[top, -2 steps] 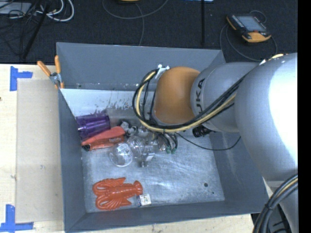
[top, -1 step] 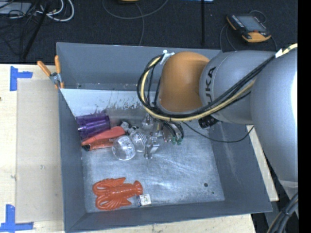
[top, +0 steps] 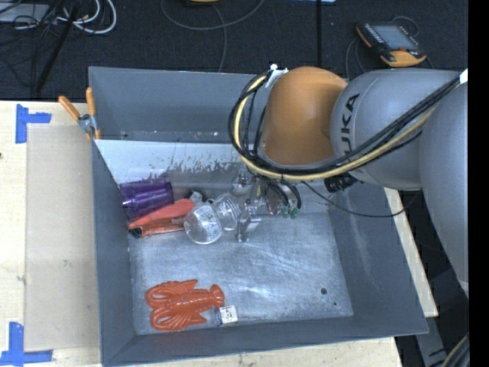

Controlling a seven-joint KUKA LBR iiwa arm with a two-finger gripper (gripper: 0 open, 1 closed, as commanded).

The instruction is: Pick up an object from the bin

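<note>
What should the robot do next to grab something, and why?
Probably slide the gripper a little to the left, over the clear cup. The gripper is low in the bin, right beside that cup's right end, and that cup is the nearest thing. The purple cup and the red lobster lie farther off.

The grey arm [top: 397, 128] reaches in from the right side of the bin [top: 111, 281], its thick last link lying almost level above the right rim, with black and yellow cables [top: 248, 121] looped along it. An orange cover [top: 298, 117] caps the wrist, which bends down over the back half of the bin. Beneath it the claw [top: 246, 214] hangs low near the floor, about mid-width and nearer the back wall than the front.
</note>
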